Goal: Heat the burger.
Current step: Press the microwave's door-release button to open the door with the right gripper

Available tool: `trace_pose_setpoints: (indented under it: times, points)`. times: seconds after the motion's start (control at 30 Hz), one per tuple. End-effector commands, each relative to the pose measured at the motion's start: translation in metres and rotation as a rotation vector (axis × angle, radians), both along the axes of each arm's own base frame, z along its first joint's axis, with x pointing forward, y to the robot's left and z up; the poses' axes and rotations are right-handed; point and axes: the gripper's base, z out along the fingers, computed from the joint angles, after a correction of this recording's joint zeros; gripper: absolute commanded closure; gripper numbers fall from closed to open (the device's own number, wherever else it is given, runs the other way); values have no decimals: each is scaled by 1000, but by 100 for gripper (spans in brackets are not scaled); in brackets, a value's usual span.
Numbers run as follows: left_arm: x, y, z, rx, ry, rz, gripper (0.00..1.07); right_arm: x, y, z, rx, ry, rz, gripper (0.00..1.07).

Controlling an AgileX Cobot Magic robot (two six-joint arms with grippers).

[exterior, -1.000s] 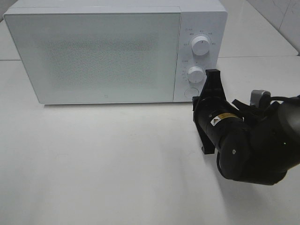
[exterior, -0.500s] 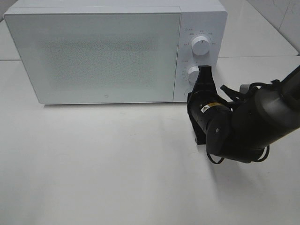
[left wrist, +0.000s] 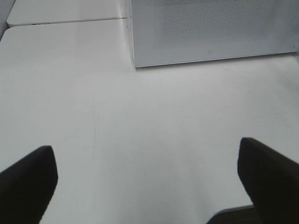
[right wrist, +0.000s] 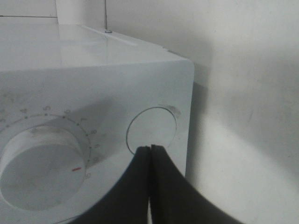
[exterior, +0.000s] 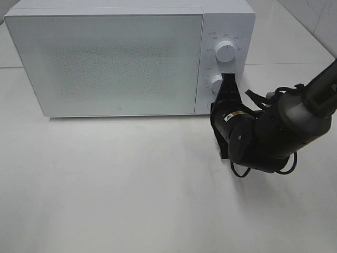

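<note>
One button [right wrist: 152,127] (right end effector [right wrist: 150,150] there), two dials [exterior: 226,51].

I am looking down on the table [exterior: 105,184], where the microwave [exterior: 121,63] is sitting toward the far side. Its door [exterior: 105,60] is facing me and taking up the left part of its front. The control panel is lying to the right of the door, with the upper dial [exterior: 226,51] standing above the lower dial [exterior: 217,82] and the round button [right wrist: 152,128] below both. I am holding the right gripper [right wrist: 150,148] before the panel, tips at the button's rim, just beside the lower dial. The left gripper [left wrist: 147,182] is hovering above the table, in front of the microwave's left front corner and apart from it.
</note>
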Motion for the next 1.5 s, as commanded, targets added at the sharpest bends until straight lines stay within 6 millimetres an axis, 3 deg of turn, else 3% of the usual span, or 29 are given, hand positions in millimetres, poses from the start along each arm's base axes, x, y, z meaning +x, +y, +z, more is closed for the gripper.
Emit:
trace_pose_setpoints:
  times: [0.03,0.23,0.87,1.13,1.5]
  points:
    - [-2,0,0,-10,-26,2,9,7,4,2,9,-19,4,107]
    - [-2,0,0,-10,-26,2,9,13,-7,3,9,-18,-35,107]
    - [-2,0,0,-10,-26,2,9,26,-1,-11,19,-3,-41,107]
    - [-2,0,0,-10,-26,2,9,34,-6,-5,14,-50,-78,107]
    - [-2,0,0,-10,-26,2,9,53,-1,21,55,-253,-127,107]
